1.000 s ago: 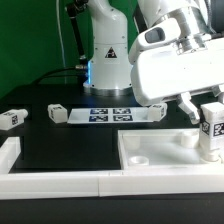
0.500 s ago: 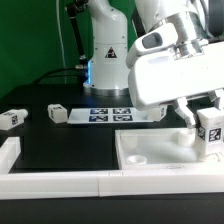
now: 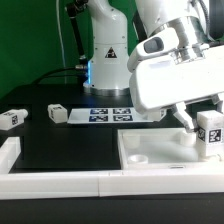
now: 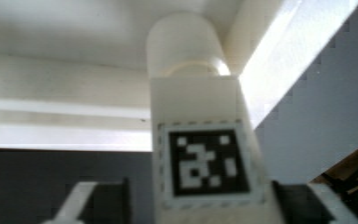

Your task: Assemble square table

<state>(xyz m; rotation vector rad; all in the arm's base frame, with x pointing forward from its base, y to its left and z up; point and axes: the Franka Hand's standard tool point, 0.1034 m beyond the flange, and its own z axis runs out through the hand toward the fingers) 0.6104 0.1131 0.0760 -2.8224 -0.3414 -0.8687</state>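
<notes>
1. Since the earlier frames the gripper (image 3: 203, 115) has come down a little with its leg (image 3: 211, 136), so the leg now sits lower over the slab (image 3: 150, 135) at the exterior view's right edge.
2. My fingers (image 4: 91, 203) are closed on the leg, one on each side, and it hangs upright between them.
3. From the wrist I see the leg (image 4: 197, 110) as a white blocky post with a rounded far end and a black-and-white tag (image 4: 208, 165) on the face towards the camera.
4. From the exterior view I see the tag on the leg's front. The leg's lower end is over the slab's corner on that view's right, and I cannot tell whether it touches.
5. The slab is a white square tray with a raised rim, lying flat on the black table (image 3: 60, 140). A round hole (image 3: 140, 158) shows in its near corner on the exterior view's left.
6. A second leg (image 3: 10, 118) lies at the table's edge on the exterior view's left. A third leg (image 3: 57, 113) lies just beside the marker board (image 3: 110, 113). Both are well apart from the slab.
7. A white rail (image 3: 60, 182) runs along the near edge of the table, in front of the slab.
</notes>
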